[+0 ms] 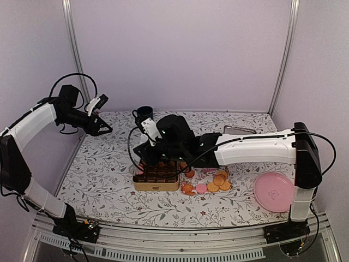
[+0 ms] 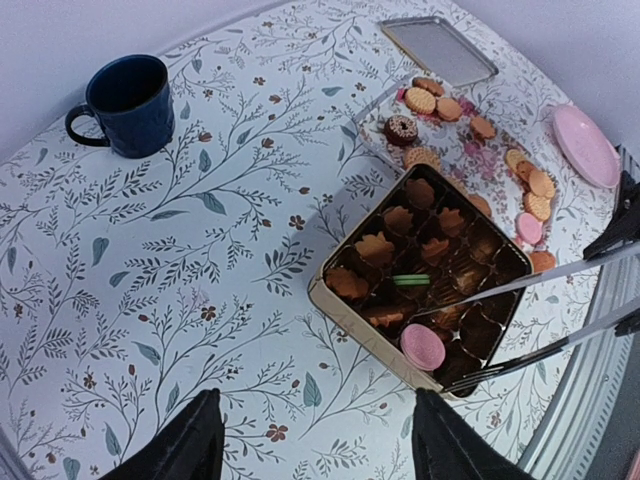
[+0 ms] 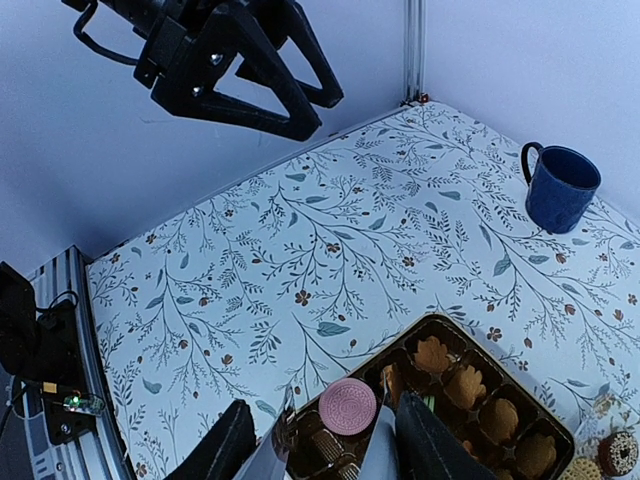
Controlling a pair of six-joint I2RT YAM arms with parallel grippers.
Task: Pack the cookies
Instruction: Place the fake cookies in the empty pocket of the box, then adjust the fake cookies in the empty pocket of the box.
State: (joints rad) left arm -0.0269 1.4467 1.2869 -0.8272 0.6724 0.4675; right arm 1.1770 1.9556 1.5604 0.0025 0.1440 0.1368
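A gold tin [image 1: 156,185] with a brown compartment tray stands mid-table. My right gripper [image 1: 151,158] hovers over its left end, shut on metal tongs [image 3: 380,450]. The tong tips [image 2: 450,383] are spread on either side of a pink cookie [image 3: 347,405] that rests in the tin's corner compartment [image 2: 422,346]. A green cookie [image 2: 410,280] stands on edge in a middle compartment. Loose golden and pink cookies [image 1: 218,183] lie right of the tin. My left gripper [image 1: 102,124] is raised at the far left, open and holding nothing [image 2: 315,440].
A pink plate [image 1: 274,192] lies at the near right. A dark blue mug [image 1: 144,113] stands behind the tin, and the tin's lid [image 1: 239,130] lies at the back right. More cookies sit on a clear tray [image 2: 440,130] to the right of the tin.
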